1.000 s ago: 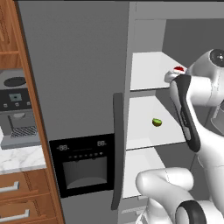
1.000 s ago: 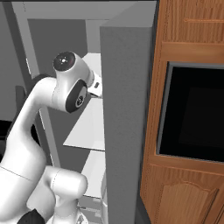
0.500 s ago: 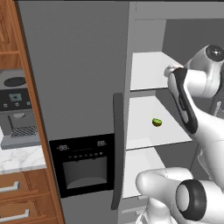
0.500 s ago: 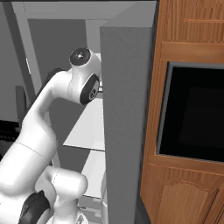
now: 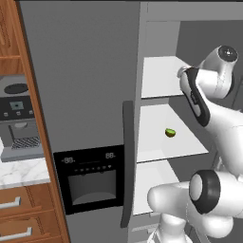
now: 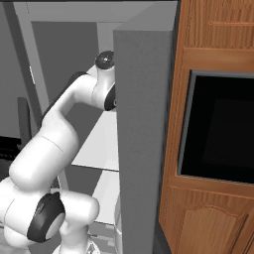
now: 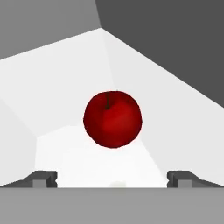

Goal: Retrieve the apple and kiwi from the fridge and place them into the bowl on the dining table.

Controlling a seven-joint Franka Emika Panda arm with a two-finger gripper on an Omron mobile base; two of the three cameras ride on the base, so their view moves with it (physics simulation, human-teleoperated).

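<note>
hand view: end effector (image 7: 112, 178) spread wide, two dark fingertips (image 7: 43, 178) far apart at the bottom edge, nothing between them. straight ahead and centred between the tips, the apple (image 7: 113, 119), glossy red, stem up, resting on a white shelf (image 7: 65, 78) with grey walls behind; apart from both tips, not touched.

left base view: white arm reaching into the open right side of the fridge (image 5: 80, 71), wrist up by the upper shelf. one shelf lower, the kiwi (image 5: 170, 133), small and green, lying alone near the middle of that shelf (image 5: 156, 128), well below the wrist. left door shut, long dark handle (image 5: 127, 161) and black dispenser panel (image 5: 90, 178) on it. further left, a coffee machine (image 5: 19, 114) on a marble surface (image 5: 21, 171).

right base view: black wall oven (image 6: 218, 129) set in wooden cabinets at the right.
</note>
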